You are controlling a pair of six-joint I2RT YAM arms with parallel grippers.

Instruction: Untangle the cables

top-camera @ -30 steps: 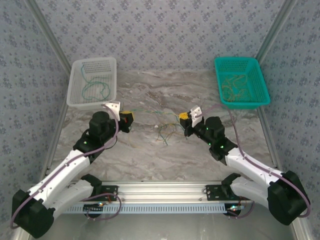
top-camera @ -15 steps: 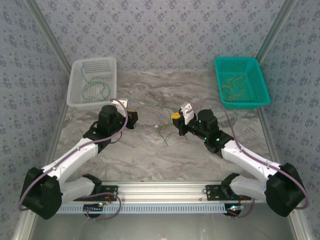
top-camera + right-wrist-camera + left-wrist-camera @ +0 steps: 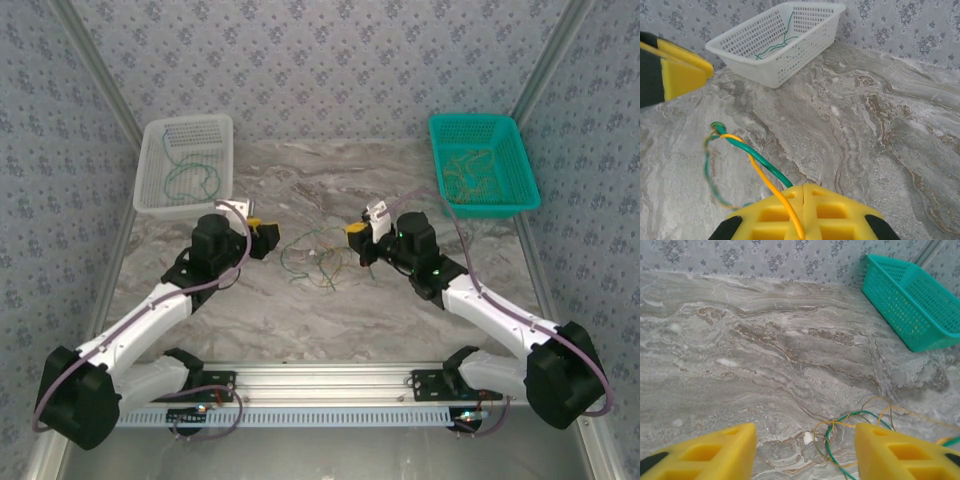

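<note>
A loose tangle of thin green and yellow cables [image 3: 312, 258] lies on the marble table between my two grippers. My left gripper [image 3: 262, 233] stands open just left of it. In the left wrist view the tangle [image 3: 860, 426] lies ahead, near the right finger [image 3: 900, 455], with nothing between the jaws [image 3: 805, 440]. My right gripper [image 3: 355, 232] is shut on a green cable [image 3: 757, 159] and a yellow cable [image 3: 767, 180], which run from its closed tips [image 3: 804, 190] up to a small knot [image 3: 716, 129].
A white basket [image 3: 150, 205] at the back left holds green cables [image 3: 190, 175]. At the back right a teal basket [image 3: 490, 210] holds yellowish cables [image 3: 470, 170]. Patterned walls close in the table on three sides. The arm bases sit on a rail at the near edge.
My left gripper has opened and let go of the cable. The strand that was stretched between the grippers now lies slack in loops. Both grippers have drawn closer together.
</note>
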